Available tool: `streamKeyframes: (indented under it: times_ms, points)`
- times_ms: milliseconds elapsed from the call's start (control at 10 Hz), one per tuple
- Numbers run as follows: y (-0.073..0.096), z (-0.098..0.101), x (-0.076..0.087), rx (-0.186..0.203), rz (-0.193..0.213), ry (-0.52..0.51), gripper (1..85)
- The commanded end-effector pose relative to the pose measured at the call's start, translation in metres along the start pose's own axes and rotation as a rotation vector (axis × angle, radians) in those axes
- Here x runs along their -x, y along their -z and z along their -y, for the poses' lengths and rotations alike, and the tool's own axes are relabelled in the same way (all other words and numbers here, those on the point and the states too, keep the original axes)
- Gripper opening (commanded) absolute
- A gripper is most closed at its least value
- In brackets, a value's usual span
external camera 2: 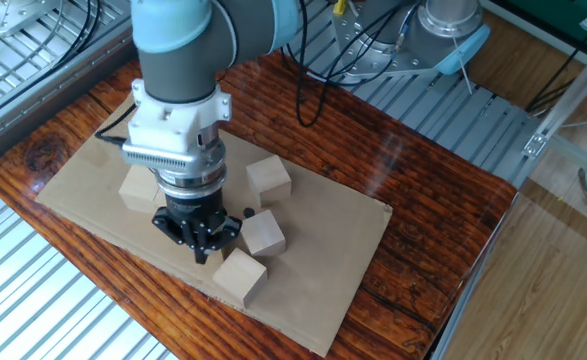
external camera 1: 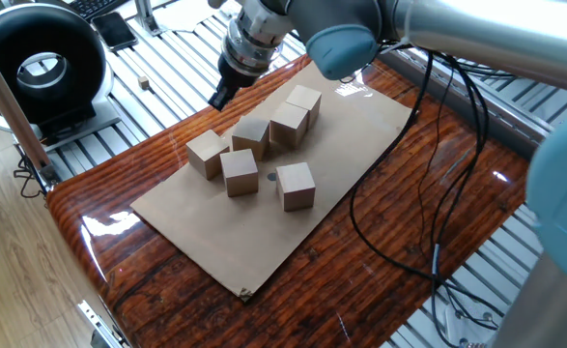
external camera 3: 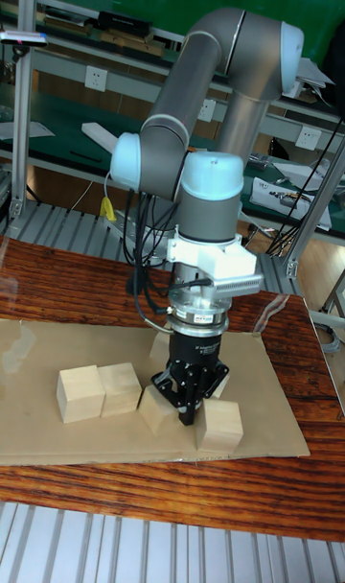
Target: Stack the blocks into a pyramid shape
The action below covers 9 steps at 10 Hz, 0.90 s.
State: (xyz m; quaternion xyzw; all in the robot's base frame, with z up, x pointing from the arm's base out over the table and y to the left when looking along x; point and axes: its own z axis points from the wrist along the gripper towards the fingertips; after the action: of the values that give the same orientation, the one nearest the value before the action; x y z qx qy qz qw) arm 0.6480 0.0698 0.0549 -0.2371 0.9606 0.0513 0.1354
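Six tan wooden blocks lie loose on a cardboard sheet [external camera 1: 206, 237], none stacked. A near trio is made up of a left block [external camera 1: 206, 153], a middle block [external camera 1: 240, 172] and a right block [external camera 1: 297, 185]. Behind them, a block [external camera 1: 250, 133], another [external camera 1: 289, 123] and a third [external camera 1: 304, 99] form a touching row. My gripper [external camera 1: 222, 97] hangs at the sheet's far edge, above and beside the row, its fingers shut to a point with nothing in them. In the other fixed view the gripper [external camera 2: 201, 252] hides some blocks, with a block [external camera 2: 239, 276] just below it. In the tall fixed view the gripper [external camera 3: 187, 412] sits between two blocks.
The sheet lies on a glossy wooden table [external camera 1: 428, 145] set on metal slats. A black ring-shaped device [external camera 1: 42, 63] and a tiny wooden cube [external camera 1: 144, 83] sit beyond the left corner. Black cables [external camera 1: 399, 193] trail over the right side. A small dark spot [external camera 1: 270, 177] marks the sheet.
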Motion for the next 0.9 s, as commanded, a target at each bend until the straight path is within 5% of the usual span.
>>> streamKeyframes:
  times_ms: [0, 800]
  points:
    - [-0.004, 0.001, -0.014, 0.01, -0.051, 0.02, 1.0]
    - [-0.004, 0.006, -0.028, -0.014, -0.08, 0.054, 1.0]
